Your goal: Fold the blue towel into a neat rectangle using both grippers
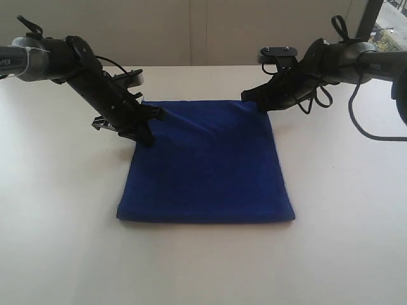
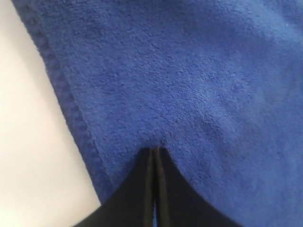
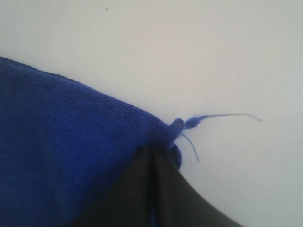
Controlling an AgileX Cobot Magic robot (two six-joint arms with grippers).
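Observation:
The blue towel (image 1: 206, 165) lies as a flat rectangle in the middle of the white table, with its far edge lifted slightly at both corners. My left gripper (image 1: 150, 127) sits at the towel's far left corner. In the left wrist view its jaws (image 2: 156, 151) are shut, with the plush cloth (image 2: 189, 71) pinched between them beside the stitched hem. My right gripper (image 1: 252, 96) is at the far right corner. In the right wrist view it (image 3: 152, 148) is shut on the towel's corner (image 3: 61, 142), from which loose threads (image 3: 213, 117) trail.
The white table (image 1: 63, 241) spreads wide around the towel on all sides. A pale wall stands behind it. Black cables (image 1: 362, 121) hang from the right arm above the table's right side.

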